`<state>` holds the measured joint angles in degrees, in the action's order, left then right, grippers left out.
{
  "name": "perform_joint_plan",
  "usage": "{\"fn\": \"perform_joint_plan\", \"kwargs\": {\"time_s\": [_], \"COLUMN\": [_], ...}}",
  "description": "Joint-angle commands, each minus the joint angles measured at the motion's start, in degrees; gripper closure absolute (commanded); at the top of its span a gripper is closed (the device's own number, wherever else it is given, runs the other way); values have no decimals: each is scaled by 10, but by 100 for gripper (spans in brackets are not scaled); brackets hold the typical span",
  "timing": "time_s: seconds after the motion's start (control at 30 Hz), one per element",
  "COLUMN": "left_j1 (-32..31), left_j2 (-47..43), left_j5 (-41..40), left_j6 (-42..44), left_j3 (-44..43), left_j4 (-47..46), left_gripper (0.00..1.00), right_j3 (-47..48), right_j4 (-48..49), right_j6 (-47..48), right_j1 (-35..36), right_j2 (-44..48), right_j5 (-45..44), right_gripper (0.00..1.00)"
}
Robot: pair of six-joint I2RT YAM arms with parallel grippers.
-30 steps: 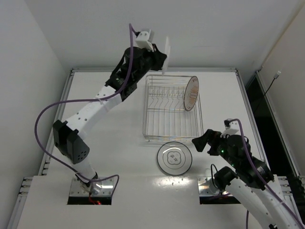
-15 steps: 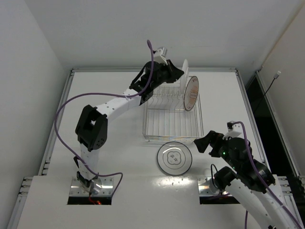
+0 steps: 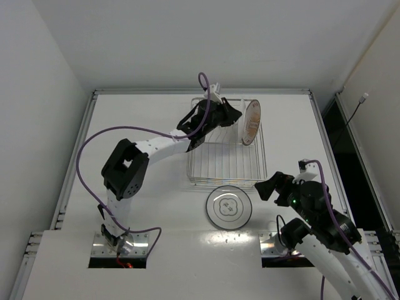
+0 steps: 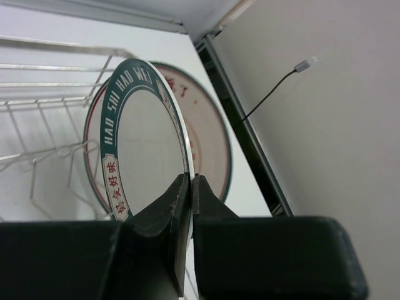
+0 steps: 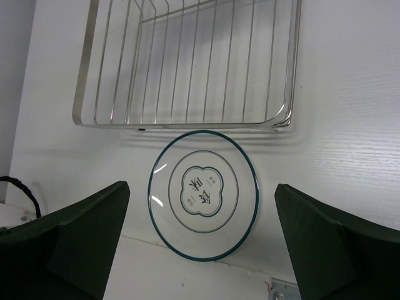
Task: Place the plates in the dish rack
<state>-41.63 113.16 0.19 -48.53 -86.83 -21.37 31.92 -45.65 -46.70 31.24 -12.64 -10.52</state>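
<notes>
My left gripper (image 3: 230, 114) is shut on the rim of a white plate with a green lettered band (image 4: 145, 147). It holds the plate upright over the back of the chrome wire dish rack (image 3: 227, 183). Close to its right, a white plate with an orange centre pattern (image 3: 251, 122) stands upright in the rack; it also shows in the left wrist view (image 4: 209, 140). A greyish glassy plate with a teal rim (image 3: 229, 207) lies flat on the table in front of the rack. My right gripper (image 3: 270, 186) is open and empty, just right of it. In the right wrist view this plate (image 5: 204, 194) lies below the spread fingers.
The rack's front half holds nothing (image 5: 187, 62). A raised table edge (image 3: 200, 92) runs along the back, close behind the rack. A dark gap with a cable (image 3: 350, 119) lies past the table's right edge.
My left arm has swung right and down, carrying the white plate from above the rack's back left corner to just beside the orange plate. The right arm has barely moved.
</notes>
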Motion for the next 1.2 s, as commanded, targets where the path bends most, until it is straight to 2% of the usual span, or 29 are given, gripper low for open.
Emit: {"fn": "perform_joint_plan", "kwargs": {"time_s": [0.0, 0.13, 0.23, 0.27, 0.33, 0.37, 0.5, 0.6, 0.67, 0.7, 0.77, 0.8, 0.83, 0.9, 0.97, 1.03, 1.1, 1.17], "left_j1": [-6, -11, -22, -22, -22, -22, -22, -22, -22, -22, -22, -22, -17, -17, -17, -17, -11, 7], "left_j2": [-32, -32, -27, -27, -22, -22, -44, -61, -79, -103, -131, -145, -174, -202, -246, -280, -329, -357], "left_j5": [-29, -44, -50, -50, -31, -23, -8, 12, 12, 12, 4, 3, -8, -19, -47, -67, -98, -95], "left_j6": [-13, -4, 24, 30, 35, 41, 27, 21, 21, 37, 50, 67, 77, 112, 140, 178, 207, 232], "left_j3": [14, 33, 11, -10, -30, -37, -52, -69, -75, -69, -58, -48, -48, -28, -10, 31, 61, 102], "left_j4": [-61, -53, -10, 2, 33, 39, 72, 101, 127, 134, 154, 162, 173, 213, 244, 250, 264, 281], "left_gripper": [100, 100, 98, 82, 63, 44, 18, 14, 13, 13, 10, 10, 10, 10, 10, 9, 7, 6], "right_j3": [-3, -3, -3, 4, 10, 20, 68, 68, 54, 32, -7, -58, -87, -158, -174, -195, -223, -223], "right_j4": [6, 6, 6, 6, 0, -10, -56, -62, -75, -90, -68, -46, -10, 16, -12, -36, -28, -7], "right_j6": [-8, -8, -8, -2, -2, -2, -26, -59, -118, -176, -216, -234, -293, -354, -419, -453, -472, -472], "right_j1": [-1, -1, -1, -1, -1, -1, -1, -1, -1, -1, -1, -1, -1, -1, -1, -1, -1, -1], "right_j2": [3, 3, 3, 3, 3, 3, -41, -85, -109, -125, -125, -113, -80, -33, 44, 82, 102, 84], "right_j5": [-11, -11, -11, -11, -21, -27, -61, -43, -10, 21, 72, 102, 150, 181, 154, 131, 131, 131], "right_gripper": [0, 0, 0, 0, 0, 0, 0, 0, 0, 0, 0, 0, 0, 0, 0, 0, 3, 10]}}
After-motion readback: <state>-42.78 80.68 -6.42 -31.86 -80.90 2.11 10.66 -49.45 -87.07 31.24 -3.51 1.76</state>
